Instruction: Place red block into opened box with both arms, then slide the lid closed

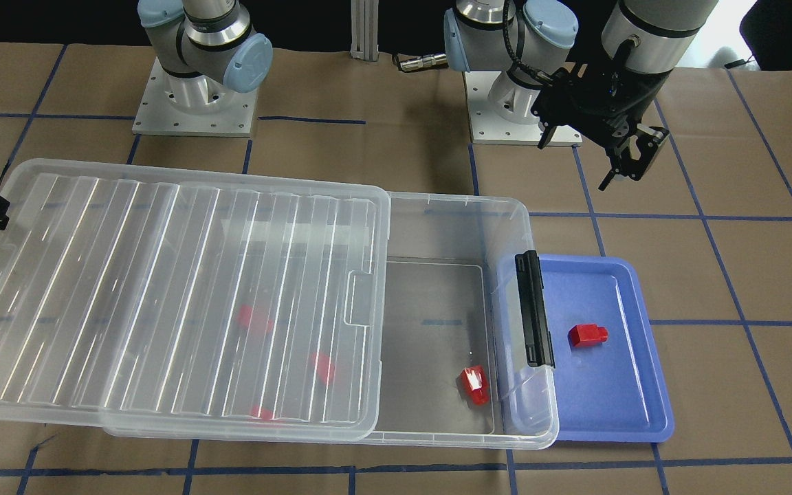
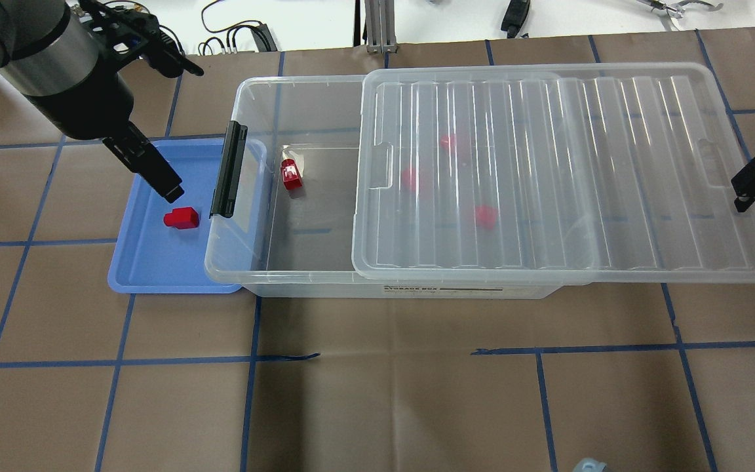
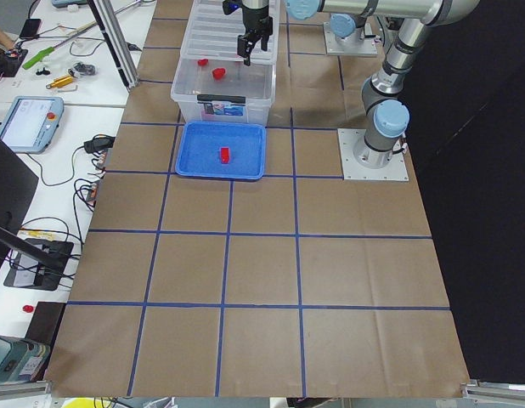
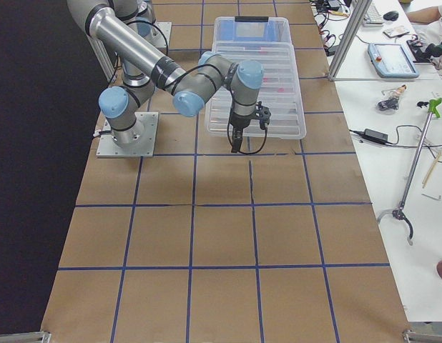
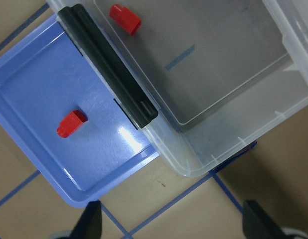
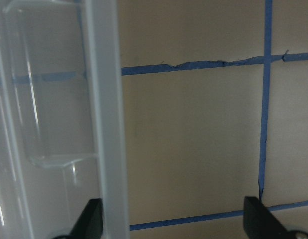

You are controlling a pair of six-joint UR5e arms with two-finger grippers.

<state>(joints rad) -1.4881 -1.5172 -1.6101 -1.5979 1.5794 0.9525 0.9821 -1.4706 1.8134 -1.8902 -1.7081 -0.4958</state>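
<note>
Nearest me on the overhead feed is the brown-paper counter (image 2: 377,393) with its blue tape lines, then the near long wall of the large clear plastic box (image 2: 299,283). The ribbed clear plastic lid (image 2: 548,170) lies on the box, slid away from the black latch bar (image 2: 228,170), so it overhangs the box's opposite end and leaves the latch end open. The small glossy red block (image 2: 181,218) is outside the box, just off its latch end. It lies on the flat blue plastic tray (image 2: 148,269), whose edge sits under the box's rim there. A similar red piece (image 2: 291,176) lies inside the box's open part near the latch, and I count three more red pieces (image 2: 482,215) showing through the lid. The left gripper (image 5: 175,221) hangs in the air off the box's latch end, clear of the block, its fingers (image 2: 148,167) spread wide with nothing between them. The right gripper (image 6: 175,221) is off the box's opposite end, at the lid's overhanging short edge, fingers also wide and empty. I cannot tell whether one touches the lid's rim.
</note>
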